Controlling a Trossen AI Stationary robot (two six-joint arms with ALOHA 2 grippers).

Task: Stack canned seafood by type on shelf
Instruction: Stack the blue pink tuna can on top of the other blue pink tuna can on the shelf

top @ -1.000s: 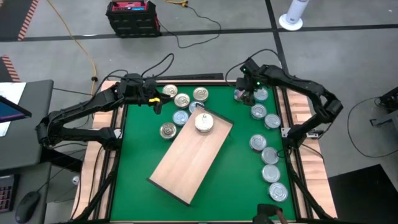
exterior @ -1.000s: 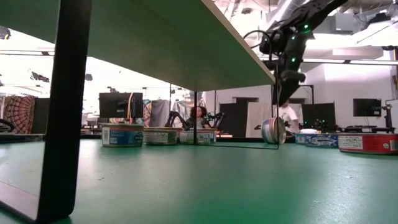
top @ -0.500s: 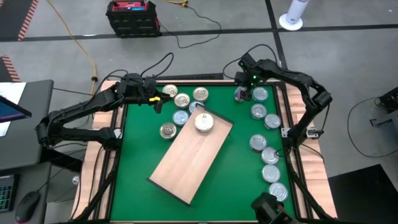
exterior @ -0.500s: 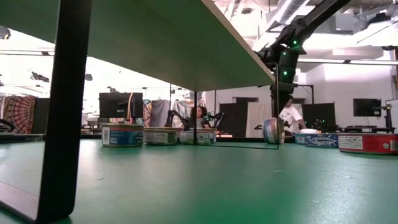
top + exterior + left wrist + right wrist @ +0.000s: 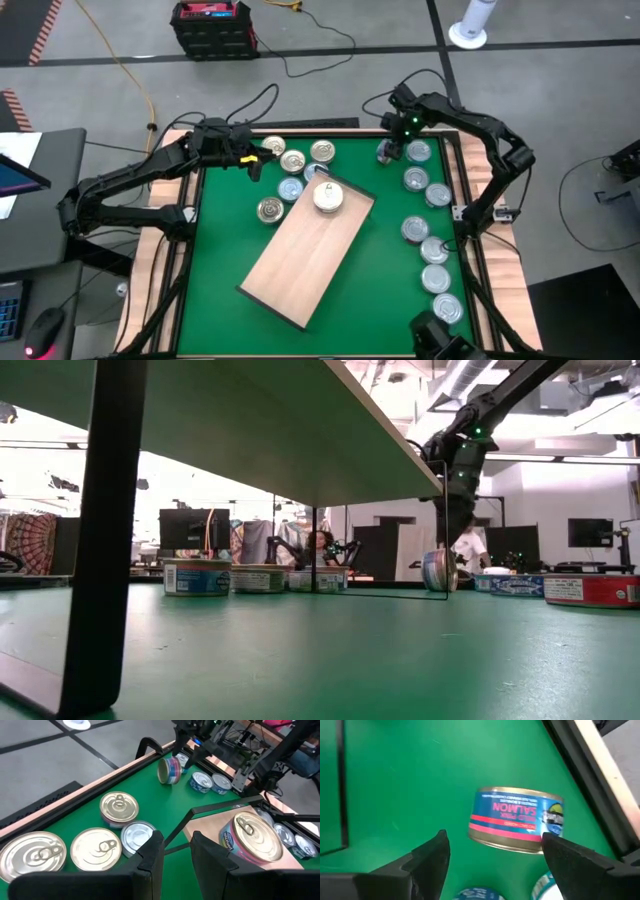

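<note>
Tins (image 5: 425, 215) ring tan shelf (image 5: 308, 255) on green table (image 5: 225, 245).

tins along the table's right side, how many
8: one tin on its rim under the right gripper at the far end, seven flat tins in a loose line toward the near edge; none seem hidden.

Green table (image 5: 220, 260), wooden shelf (image 5: 300, 262), scattered tins (image 5: 436, 278)

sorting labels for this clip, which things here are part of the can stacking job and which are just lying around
Job: shelf; tin on shelf; salmon tin on edge below open right gripper; tin row.
Lying about: black crate, yellow cable on floor.
</note>
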